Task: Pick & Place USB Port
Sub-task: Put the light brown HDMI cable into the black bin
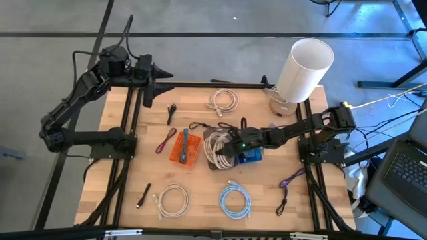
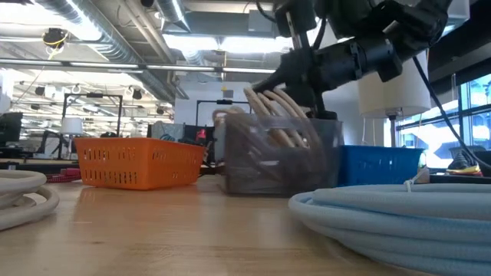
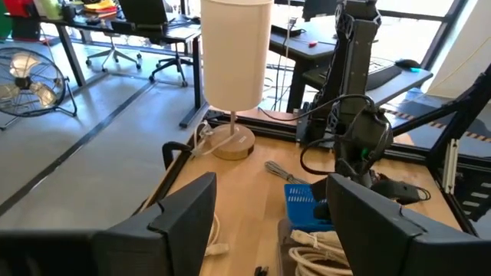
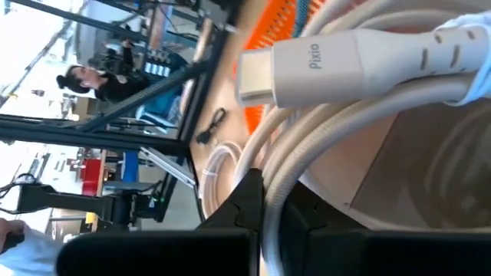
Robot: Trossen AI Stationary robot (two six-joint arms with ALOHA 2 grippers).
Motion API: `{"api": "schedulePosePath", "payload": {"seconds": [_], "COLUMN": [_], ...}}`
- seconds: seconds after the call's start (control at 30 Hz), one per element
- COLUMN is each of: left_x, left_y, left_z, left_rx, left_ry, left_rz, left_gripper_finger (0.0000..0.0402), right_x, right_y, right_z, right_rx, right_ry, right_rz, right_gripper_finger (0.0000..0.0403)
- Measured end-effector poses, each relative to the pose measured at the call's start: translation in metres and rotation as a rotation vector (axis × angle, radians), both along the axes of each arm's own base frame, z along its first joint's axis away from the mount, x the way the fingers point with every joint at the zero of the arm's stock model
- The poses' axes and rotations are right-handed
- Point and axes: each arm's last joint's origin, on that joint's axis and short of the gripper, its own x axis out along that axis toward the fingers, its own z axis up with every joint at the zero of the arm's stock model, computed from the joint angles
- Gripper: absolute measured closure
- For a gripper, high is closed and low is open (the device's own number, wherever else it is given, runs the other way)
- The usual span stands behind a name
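Note:
A coiled white USB cable (image 1: 215, 145) lies in a clear grey basket (image 2: 280, 157) mid-table, between an orange basket (image 1: 185, 148) and a blue basket (image 1: 253, 157). My right gripper (image 1: 225, 148) reaches in from the table's right, over the grey basket, shut on the cable. The cable's white plug (image 4: 307, 65) juts out beyond the fingers. My left gripper (image 3: 268, 222) waits high over the far left corner, open, with nothing between its fingers. My right gripper pinches a strand of the white cable (image 4: 270, 201) between its two fingers. It comes slanting down from the table's right side. Some loops (image 2: 268, 103) stand above the basket's rim under the gripper, and the lower loops sit inside the basket.
A white lamp (image 1: 303, 70) stands at the far right. Loose cables lie around: a white coil (image 1: 222, 100) at the far side, a white coil (image 1: 172, 200) and a light blue coil (image 1: 235, 200) near the front, a purple cable (image 1: 290, 180), and a red-black cable (image 1: 165, 141).

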Motion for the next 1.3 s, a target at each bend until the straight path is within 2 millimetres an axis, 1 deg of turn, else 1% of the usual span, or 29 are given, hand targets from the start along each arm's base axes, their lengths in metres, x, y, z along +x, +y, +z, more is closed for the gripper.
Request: {"api": "schedulePosePath", "payload": {"seconds": [0.17, 0.23, 0.5, 0.63, 0.77, 1.1, 1.3], "left_x": [0.005, 0.007, 0.010, 0.010, 0.010, 0.010, 0.010], "left_y": [0.004, 0.005, 0.008, 0.008, 0.008, 0.008, 0.008], "left_z": [-0.003, -0.004, -0.006, -0.006, -0.006, -0.006, -0.006], "left_rx": [-0.013, -0.018, -0.026, -0.024, -0.025, -0.028, -0.030], "left_ry": [0.011, 0.017, 0.028, 0.028, 0.027, 0.028, 0.030], "left_rz": [0.000, 0.000, -0.001, -0.002, -0.005, -0.004, -0.004], "left_gripper_finger": [0.0162, 0.0162, 0.0162, 0.0162, 0.0162, 0.0162, 0.0162], "right_x": [-0.001, 0.000, 0.009, 0.012, 0.012, 0.011, 0.007], "right_y": [0.000, -0.001, -0.001, 0.000, 0.000, 0.000, -0.002], "right_z": [-0.004, -0.003, 0.012, 0.016, 0.016, 0.015, 0.007], "right_rx": [0.017, 0.010, -0.007, -0.015, -0.011, -0.010, -0.023], "right_ry": [0.036, 0.026, -0.047, -0.065, -0.065, -0.047, 0.053], "right_rz": [-0.018, -0.038, -0.047, -0.043, -0.037, -0.038, -0.078], "right_gripper_finger": [0.0388, 0.0378, 0.0261, 0.0230, 0.0222, 0.0227, 0.0227]}}
